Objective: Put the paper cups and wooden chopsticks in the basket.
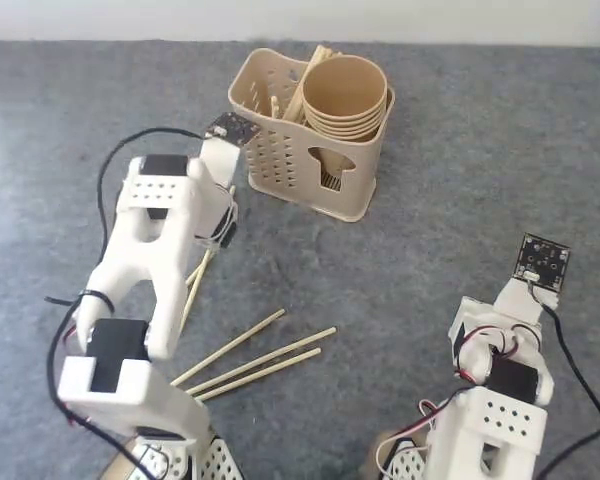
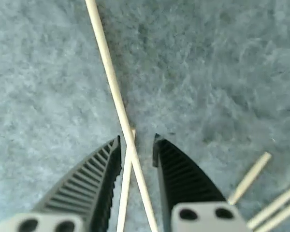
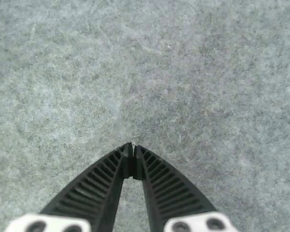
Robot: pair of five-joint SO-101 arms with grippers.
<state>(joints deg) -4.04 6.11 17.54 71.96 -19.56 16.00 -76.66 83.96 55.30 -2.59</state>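
Note:
A beige slotted basket (image 1: 280, 160) stands at the back of the table with a stack of paper cups (image 1: 345, 95) and a few wooden chopsticks (image 1: 298, 95) inside it. My left gripper (image 2: 136, 140) is open just above the grey mat. Two crossed chopsticks (image 2: 117, 99) lie between its fingers, the long one running far out ahead. In the high view these two chopsticks (image 1: 193, 290) peek out from under the left arm (image 1: 160, 230). Three more chopsticks (image 1: 255, 358) lie in front of it. My right gripper (image 3: 134, 145) is shut over bare mat, holding nothing.
The right arm (image 1: 505, 370) sits folded back at the front right, far from the basket. Ends of the three loose chopsticks (image 2: 273, 198) show beside the left gripper. Grey mat (image 1: 450, 230) covers the table.

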